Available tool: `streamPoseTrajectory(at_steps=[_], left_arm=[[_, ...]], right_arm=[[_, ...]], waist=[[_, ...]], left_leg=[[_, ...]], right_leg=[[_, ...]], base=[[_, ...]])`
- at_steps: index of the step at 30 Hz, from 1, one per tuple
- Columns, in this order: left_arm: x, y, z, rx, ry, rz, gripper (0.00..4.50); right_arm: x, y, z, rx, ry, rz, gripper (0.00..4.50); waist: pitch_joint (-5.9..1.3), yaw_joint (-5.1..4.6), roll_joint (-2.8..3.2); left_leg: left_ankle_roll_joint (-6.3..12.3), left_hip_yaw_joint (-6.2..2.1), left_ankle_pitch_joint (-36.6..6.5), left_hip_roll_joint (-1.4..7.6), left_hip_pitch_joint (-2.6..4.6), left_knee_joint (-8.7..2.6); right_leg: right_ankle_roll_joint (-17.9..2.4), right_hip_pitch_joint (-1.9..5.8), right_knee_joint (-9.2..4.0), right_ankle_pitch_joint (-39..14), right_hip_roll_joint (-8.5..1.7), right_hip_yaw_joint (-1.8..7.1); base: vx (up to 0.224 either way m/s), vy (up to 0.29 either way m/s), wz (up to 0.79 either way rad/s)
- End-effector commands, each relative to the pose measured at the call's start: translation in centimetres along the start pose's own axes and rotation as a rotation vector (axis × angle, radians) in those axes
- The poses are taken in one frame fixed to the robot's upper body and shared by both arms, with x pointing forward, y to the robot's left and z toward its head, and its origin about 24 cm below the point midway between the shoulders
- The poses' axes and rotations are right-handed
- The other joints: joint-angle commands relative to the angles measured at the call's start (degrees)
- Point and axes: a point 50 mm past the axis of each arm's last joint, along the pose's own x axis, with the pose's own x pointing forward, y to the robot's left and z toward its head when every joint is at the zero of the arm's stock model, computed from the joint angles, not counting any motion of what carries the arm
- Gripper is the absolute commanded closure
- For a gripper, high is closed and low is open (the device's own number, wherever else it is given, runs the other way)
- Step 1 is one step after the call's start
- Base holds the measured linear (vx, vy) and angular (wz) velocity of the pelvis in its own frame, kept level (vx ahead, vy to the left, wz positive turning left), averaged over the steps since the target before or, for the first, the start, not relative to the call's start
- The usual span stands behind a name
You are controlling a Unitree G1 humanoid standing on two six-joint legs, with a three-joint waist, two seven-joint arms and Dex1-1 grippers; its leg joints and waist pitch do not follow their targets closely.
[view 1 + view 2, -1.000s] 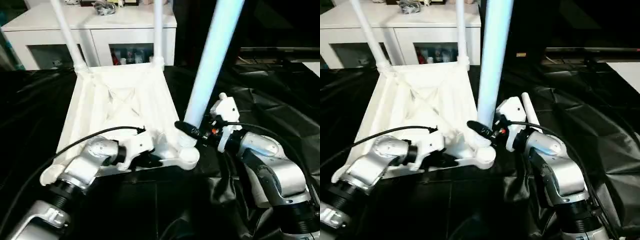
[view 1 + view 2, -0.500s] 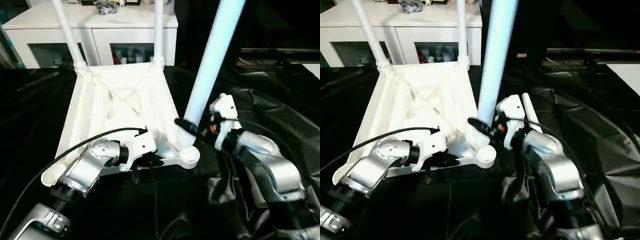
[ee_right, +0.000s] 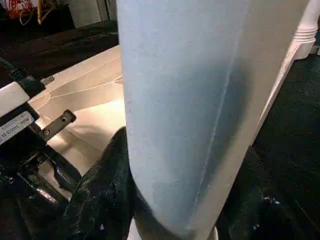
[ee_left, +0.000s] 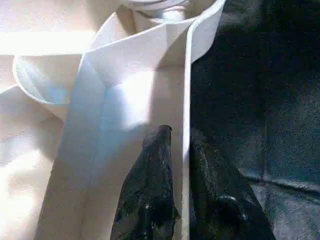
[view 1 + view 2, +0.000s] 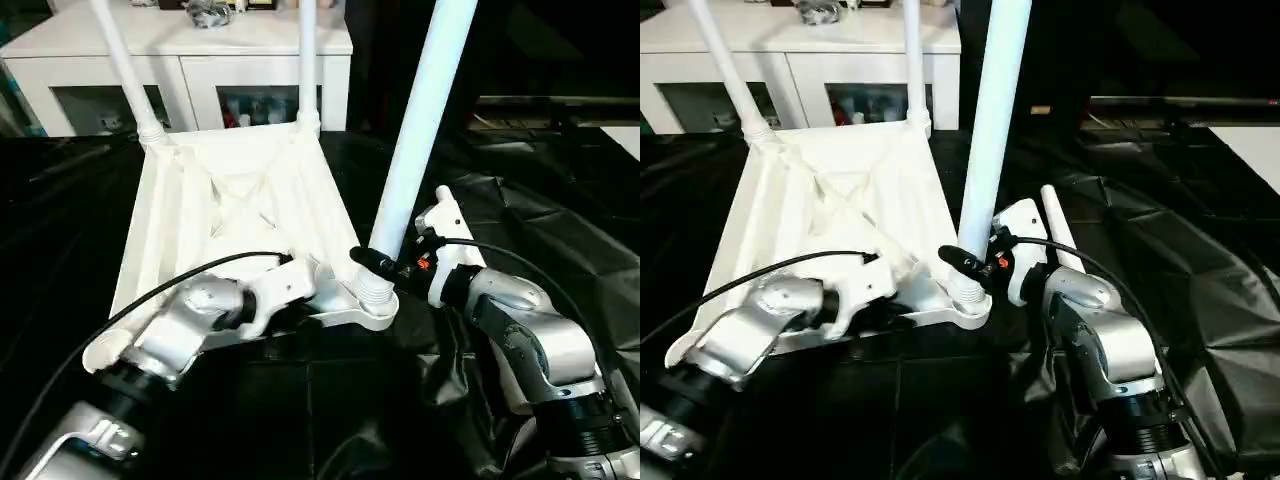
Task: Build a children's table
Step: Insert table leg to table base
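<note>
Left tool (image 4: 180, 145) loosened; grip perhaps hidden.

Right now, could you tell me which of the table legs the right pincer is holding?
The near-right leg, standing in the tabletop's front corner socket; the right pincer grips its base. Another lies loose beside that arm.

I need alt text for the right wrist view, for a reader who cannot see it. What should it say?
The right gripper has its two black fingers closed around a thick white table leg, which stands upright in the foreground. Behind it lies the white tabletop, underside up, on a black cover.
</note>
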Motion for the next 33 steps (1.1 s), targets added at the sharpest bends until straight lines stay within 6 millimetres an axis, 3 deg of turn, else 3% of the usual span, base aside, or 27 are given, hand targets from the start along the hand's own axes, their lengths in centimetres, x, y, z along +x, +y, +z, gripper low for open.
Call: streamPoseTrajectory(at_steps=[1, 8, 12, 16, 21, 30, 33], left_arm=[[-0.7, 0.5, -1.0, -0.024, 0.048, 0.045, 3.83], [-0.8, 0.7, -0.8, -0.046, 0.011, 0.055, 4.2], [-0.5, 0.5, -1.1, -0.038, -0.015, 0.057, 4.5], [-0.3, 0.3, -1.4, -0.062, -0.018, 0.046, 4.5], [-0.3, 0.2, -0.9, -0.06, -0.07, 0.047, 4.5], [-0.3, 0.2, -0.7, -0.066, -0.105, 0.053, 4.5], [-0.4, 0.2, -0.8, -0.065, -0.103, 0.053, 4.5]], right_arm=[[0.0, 0.0, 1.4, -0.03, -0.038, 0.009, 2.66], [-0.1, -0.1, 1.2, -0.051, -0.028, 0.009, 2.66], [-0.1, -0.3, 0.4, -0.056, 0.011, 0.003, 2.66], [0.0, -0.4, 0.1, -0.052, 0.027, -0.004, 2.66], [0.1, -0.5, -0.1, -0.016, 0.021, -0.013, 2.66], [0.4, -0.6, -0.4, -0.005, 0.042, -0.003, 2.66], [0.5, -0.7, -0.6, -0.001, 0.047, -0.002, 2.66]], waist=[[-3.29, 0.14, -0.48], [-3.13, 0.16, -0.4], [-3.31, -0.04, -0.45], [-3.37, -0.13, -0.45], [-3.19, -0.25, -0.34], [-3.31, -0.37, -0.39], [-3.23, -0.34, -0.35]], left_leg=[[0.41, -1.37, -9.58, 3.45, 0.98, -4.28], [-0.27, -1.38, -11.5, 3.52, 1.14, -4.45], [-0.12, -1.4, -10.13, 3.44, 0.9, -4.34], [0.66, -1.29, -8.9, 3.33, 0.86, -4.16], [0.5, -1.36, -10.39, 3.42, 0.92, -4.37], [0.92, -1.28, -9.22, 3.42, 0.88, -4.26], [0.88, -1.27, -9.9, 3.43, 0.93, -4.28]], right_leg=[[-11.61, 1.78, -5.06, -5.43, -5.01, 2.83], [-11.61, 1.62, -5.3, -7.7, -5.08, 2.91], [-11.43, 1.86, -5.1, -5.48, -5.02, 2.89], [-11.96, 1.94, -4.98, -3.1, -4.99, 2.87], [-11.84, 1.81, -5.26, -6.29, -4.93, 2.84], [-12.31, 1.85, -5.03, -3.87, -4.9, 2.84], [-12.14, 1.79, -5.19, -5.34, -4.97, 2.87]], base=[[0.0, 0.0, 0.0], [0.0, 0.0, 0.0], [0.0, 0.0, 0.0], [0.0, 0.0, 0.0], [0.0, 0.0, 0.0], [0.0, 0.0, 0.0], [0.0, 0.0, 0.0]])
